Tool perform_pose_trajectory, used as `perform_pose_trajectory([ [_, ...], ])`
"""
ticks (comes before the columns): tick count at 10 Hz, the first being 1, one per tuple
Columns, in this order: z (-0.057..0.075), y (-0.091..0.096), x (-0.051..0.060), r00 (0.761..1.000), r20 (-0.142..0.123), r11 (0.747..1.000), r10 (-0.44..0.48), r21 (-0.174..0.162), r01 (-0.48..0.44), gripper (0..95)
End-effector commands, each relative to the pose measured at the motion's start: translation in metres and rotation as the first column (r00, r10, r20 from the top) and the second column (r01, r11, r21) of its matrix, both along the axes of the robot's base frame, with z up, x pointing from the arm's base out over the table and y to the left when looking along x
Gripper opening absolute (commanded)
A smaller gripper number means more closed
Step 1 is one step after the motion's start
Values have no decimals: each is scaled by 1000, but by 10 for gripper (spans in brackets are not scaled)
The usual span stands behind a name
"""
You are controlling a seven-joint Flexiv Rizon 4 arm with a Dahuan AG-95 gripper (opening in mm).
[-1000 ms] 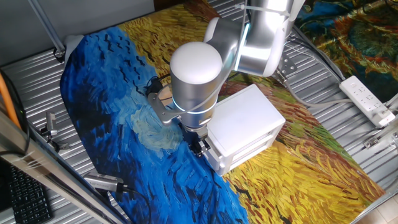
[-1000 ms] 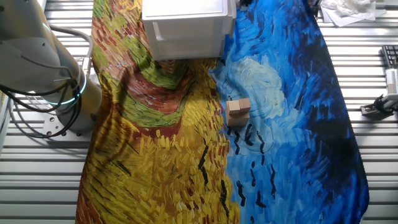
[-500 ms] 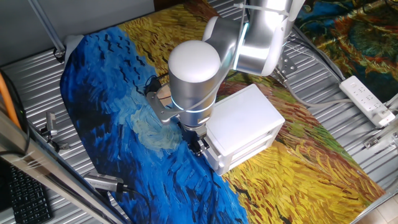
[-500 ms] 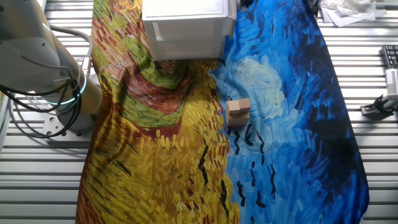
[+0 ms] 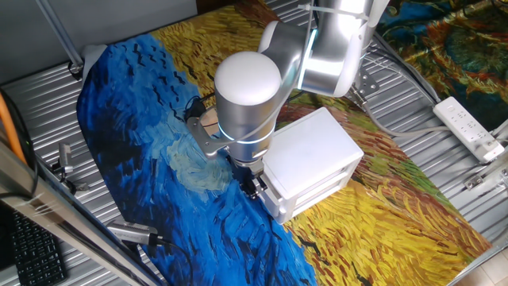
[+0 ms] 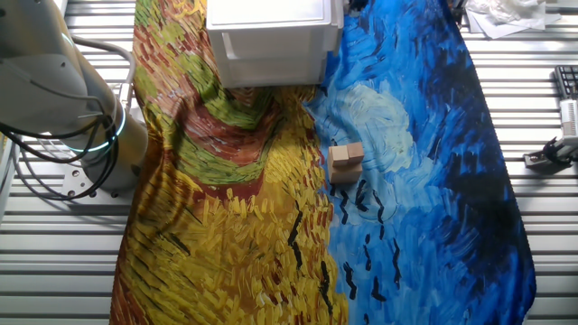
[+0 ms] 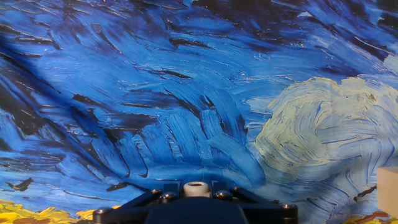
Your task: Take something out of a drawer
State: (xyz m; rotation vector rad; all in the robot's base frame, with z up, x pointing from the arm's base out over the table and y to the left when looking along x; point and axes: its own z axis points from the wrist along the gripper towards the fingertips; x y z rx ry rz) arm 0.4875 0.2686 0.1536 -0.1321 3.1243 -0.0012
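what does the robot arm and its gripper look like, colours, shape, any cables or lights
The arm is built of thick silver-grey cylindrical links with rounded white end caps. A thin teal light ring glows at the joints, also seen on the base. Black cables run beside the base. The gripper is dark, black hardware under the wrist; its fingers are not clearly visible. In the hand view only a black bolted mount shows.

The arm's big joint housing (image 5: 248, 89) has edged slightly leftward. Any shift elsewhere is too slight to make out.
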Motion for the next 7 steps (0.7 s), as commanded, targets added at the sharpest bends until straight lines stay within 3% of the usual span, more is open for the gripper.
perform_pose_trajectory([
  [1, 0, 0, 0, 1000, 0, 1000, 2, 0, -2, 0],
  [7, 0, 0, 0, 1000, -6, 1000, 8, -4, -8, 0],
])
